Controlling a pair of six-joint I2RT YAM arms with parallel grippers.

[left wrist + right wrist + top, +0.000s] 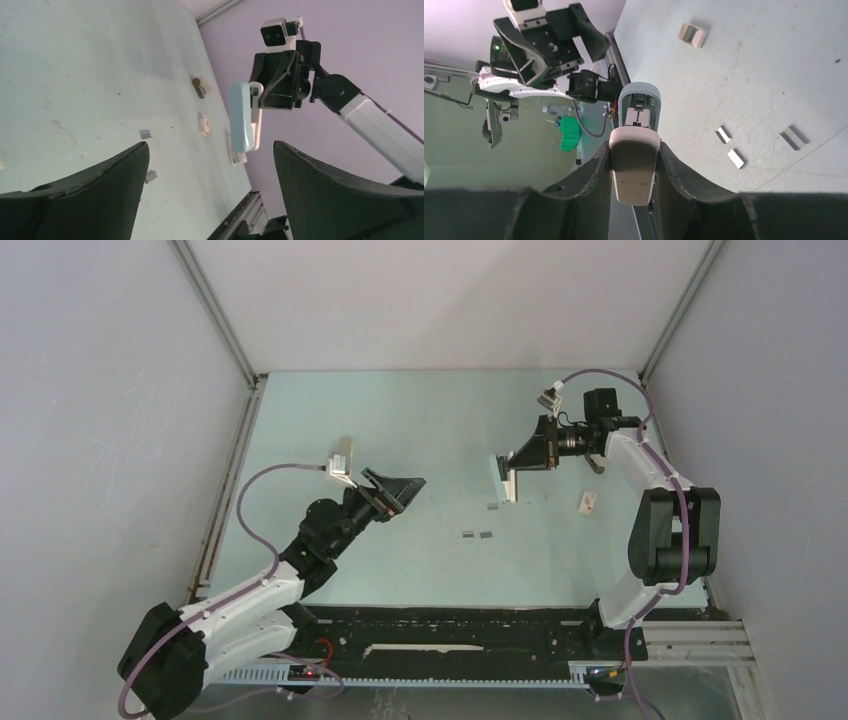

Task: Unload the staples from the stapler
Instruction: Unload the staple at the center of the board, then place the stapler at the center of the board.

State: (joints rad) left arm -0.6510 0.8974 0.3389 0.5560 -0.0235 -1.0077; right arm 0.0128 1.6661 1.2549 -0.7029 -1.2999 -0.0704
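Right arm: elbow bent, wrist turned toward table centre; right gripper (520, 462) clamped on stapler (499, 478), hinged open, held above table (400, 420)
Left arm: reaching high over table; left gripper (398, 490) jaws spread wide, aimed at stapler, well apart from it
Staples (478, 535): grey strips, apparently three, lying on table near stapler

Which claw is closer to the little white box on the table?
Right. The right claw, gripping the stapler, hangs just left of the box; the open left claw is much farther left.
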